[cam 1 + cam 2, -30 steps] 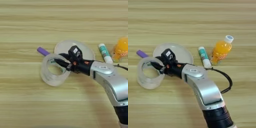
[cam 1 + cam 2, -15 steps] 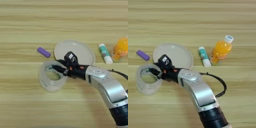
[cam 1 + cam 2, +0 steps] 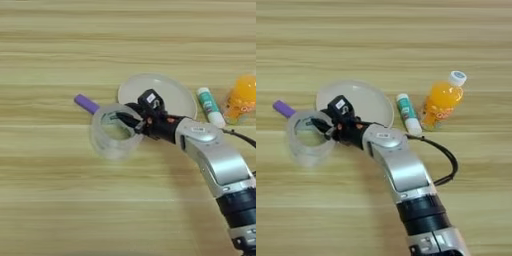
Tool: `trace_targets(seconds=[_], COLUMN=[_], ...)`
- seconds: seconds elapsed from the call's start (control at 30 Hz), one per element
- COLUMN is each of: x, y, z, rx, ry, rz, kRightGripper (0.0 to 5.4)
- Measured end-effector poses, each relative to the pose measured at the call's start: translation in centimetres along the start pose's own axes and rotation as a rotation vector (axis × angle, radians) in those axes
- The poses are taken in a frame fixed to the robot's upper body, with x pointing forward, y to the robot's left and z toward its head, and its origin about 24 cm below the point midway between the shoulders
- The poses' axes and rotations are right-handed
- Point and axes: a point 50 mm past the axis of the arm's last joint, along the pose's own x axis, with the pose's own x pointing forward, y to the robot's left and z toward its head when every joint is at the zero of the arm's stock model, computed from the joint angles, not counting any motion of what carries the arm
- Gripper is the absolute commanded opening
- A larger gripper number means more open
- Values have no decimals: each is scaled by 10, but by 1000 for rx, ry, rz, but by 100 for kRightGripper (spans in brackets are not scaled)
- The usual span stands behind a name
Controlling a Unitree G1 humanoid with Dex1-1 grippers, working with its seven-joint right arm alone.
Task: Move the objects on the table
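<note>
Left of centre on the worktop [image 3: 60, 200]: tape roll [image 3: 116, 131], its right wall apparently pinched by the hand [image 3: 131, 121]. Best carried level, clear of plate [image 3: 159, 95] and purple block [image 3: 86, 104].

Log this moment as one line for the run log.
pincer: on tape roll wall | block: touching roll | plate: nudged right and back | glue, bottle: untouched

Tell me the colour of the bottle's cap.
White, on the orange bottle; the cap shows best in the right eye view.

Tape roll [image 3: 116, 131] hemmed by purple block [image 3: 86, 104], plate [image 3: 170, 90], seemingly touching both
</note>
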Motion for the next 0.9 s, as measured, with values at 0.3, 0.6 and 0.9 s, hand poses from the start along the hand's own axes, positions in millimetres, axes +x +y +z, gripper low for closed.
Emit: trace_targets(seconds=[0.3,0.6,0.9], x=[4,1,2], y=[-14,-5,13], z=[0,2,2], rx=[-4,-33,-33], ry=[-4,-16,-22], rz=[-38,-17,48], kRightGripper=[152,152,152])
